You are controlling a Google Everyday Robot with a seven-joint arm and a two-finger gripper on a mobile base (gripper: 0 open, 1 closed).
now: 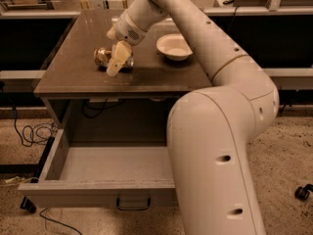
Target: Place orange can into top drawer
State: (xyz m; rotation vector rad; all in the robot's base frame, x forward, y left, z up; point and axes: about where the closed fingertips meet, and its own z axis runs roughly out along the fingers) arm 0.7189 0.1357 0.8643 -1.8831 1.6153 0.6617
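Gripper (117, 62) at the orange can (101, 57) on the tabletop (73, 77); jaws open; top drawer (98, 192) open below

The smooth cream plastic gripper (115, 62) sat at the shiny metal can (101, 57) on a glossy brown tabletop (68, 75); the drawer (88, 192) looked matt grey, the bowl (174, 47) smooth white.

Dim warm light — soft sheen on tabletop (73, 38) nr jaws at orange can (101, 57), deep shadow beneath.
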